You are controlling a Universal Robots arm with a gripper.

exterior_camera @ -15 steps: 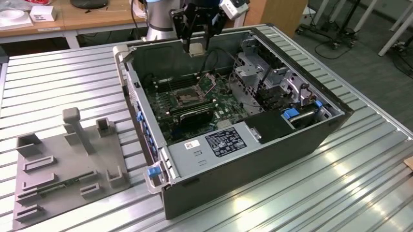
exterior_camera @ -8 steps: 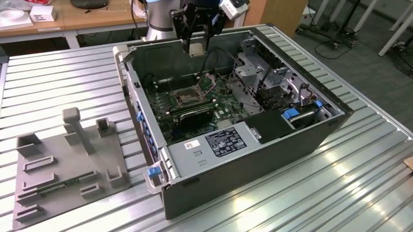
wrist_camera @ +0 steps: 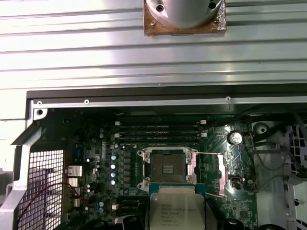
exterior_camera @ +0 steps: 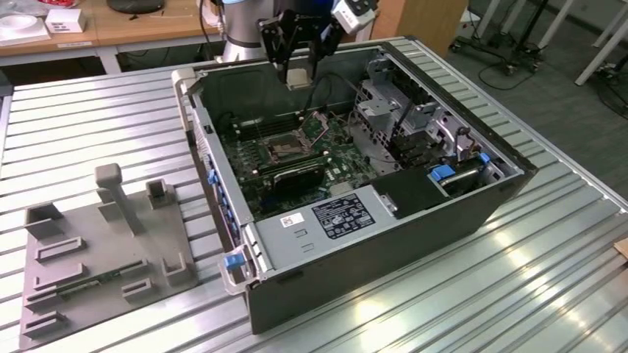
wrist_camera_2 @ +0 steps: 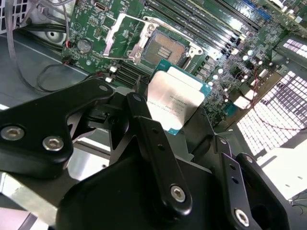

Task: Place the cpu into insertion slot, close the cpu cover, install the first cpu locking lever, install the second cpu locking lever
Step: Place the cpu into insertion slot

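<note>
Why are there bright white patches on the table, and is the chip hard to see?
In the exterior view, light bounces off the ribbed metal table, leaving white glare patches; in the second wrist view the chip gleams pale under the light; in the first wrist view the circuit board sits in shadow.

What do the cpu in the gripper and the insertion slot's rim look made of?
The cpu: lid looks like matte silvery metal, soft sheen, over a teal-green board edge. The insertion slot: rim looks like bright bare metal, glinting; dark centre probably plastic.
</note>
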